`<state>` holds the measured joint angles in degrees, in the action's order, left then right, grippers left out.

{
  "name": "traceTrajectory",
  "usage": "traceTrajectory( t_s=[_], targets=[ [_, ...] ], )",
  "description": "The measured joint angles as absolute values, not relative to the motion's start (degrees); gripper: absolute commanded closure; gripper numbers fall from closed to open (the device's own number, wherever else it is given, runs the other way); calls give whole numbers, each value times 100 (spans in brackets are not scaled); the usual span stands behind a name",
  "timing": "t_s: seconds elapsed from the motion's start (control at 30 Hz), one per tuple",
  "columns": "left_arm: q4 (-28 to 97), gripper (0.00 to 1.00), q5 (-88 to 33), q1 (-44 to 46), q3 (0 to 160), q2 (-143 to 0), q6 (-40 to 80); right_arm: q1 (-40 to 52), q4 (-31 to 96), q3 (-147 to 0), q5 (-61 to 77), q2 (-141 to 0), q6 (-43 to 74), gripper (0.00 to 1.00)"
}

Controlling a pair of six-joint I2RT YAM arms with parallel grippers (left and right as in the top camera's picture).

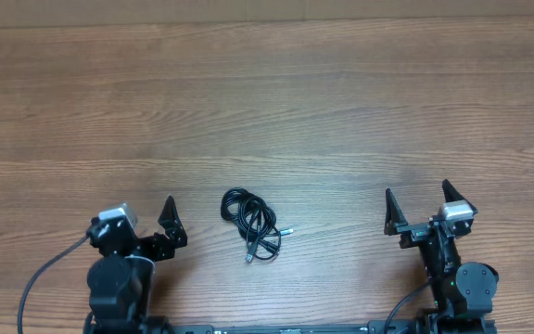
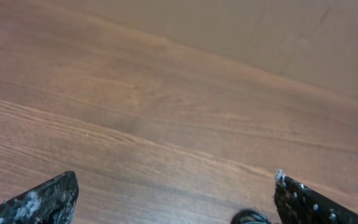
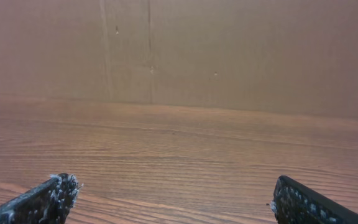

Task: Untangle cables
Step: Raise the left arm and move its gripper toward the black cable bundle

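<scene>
Black cables (image 1: 250, 223), on the table between the grippers — apparently untouched

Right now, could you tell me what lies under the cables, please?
The cables lie on the wooden table, which shows through their loops. Where strands cross in the bundle, the lower ones are partly covered.

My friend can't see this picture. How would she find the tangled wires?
Look at the big wooden table, near its front edge, between the left arm and the right arm. The cables lie there as one small black knotted bundle with little plug tips, thinner than the arms' own wires.
</scene>
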<state>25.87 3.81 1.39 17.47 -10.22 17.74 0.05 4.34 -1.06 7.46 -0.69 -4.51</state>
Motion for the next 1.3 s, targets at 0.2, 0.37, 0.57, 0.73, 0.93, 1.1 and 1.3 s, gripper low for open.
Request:
traceTrajectory(
  t_s=[0.2,0.37,0.57,0.73,0.93,1.1,1.3],
  targets=[
    [2982,0,342,139,2491,-1984,1619,3,434,-106,744,-69,-449,0],
    [3288,0,340,139,3068,-2773,1588,3,434,-106,746,-69,-449,0],
    [3699,0,336,139,3472,-3446,1538,3,434,-106,746,-69,-456,0],
    [3817,0,215,139,3658,-3693,1474,3,432,-106,744,-69,-449,0],
    [3938,0,141,139,3682,-3704,1308,3,436,-106,749,-69,-449,0],
    [4073,0,58,139,3682,-3704,1216,3,432,-106,746,-69,-451,0],
    [4217,0,-156,139,3719,-3706,1061,3,436,-106,746,-69,-451,0]
  ],
)
